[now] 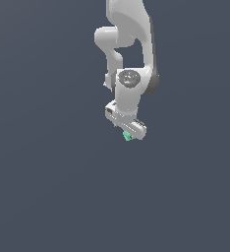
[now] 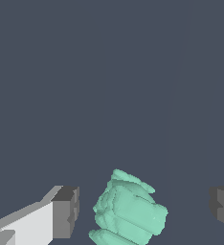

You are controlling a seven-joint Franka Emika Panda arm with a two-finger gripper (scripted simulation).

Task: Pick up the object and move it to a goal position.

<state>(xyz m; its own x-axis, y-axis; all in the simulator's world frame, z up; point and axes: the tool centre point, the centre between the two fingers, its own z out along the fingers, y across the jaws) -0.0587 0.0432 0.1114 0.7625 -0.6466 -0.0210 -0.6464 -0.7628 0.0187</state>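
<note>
The object (image 2: 128, 210) is a small mint-green lumpy item sitting between my two dark fingertips in the wrist view. My gripper (image 2: 143, 208) is open around it, with a clear gap on each side; one finger (image 2: 66, 211) stands nearer to it than the other finger (image 2: 223, 206). In the exterior view the white arm reaches straight down and the gripper (image 1: 129, 132) sits right over the object (image 1: 128, 137), of which only a small green bit shows below the hand.
A plain dark grey surface (image 1: 48, 187) fills both views. Nothing else shows on it.
</note>
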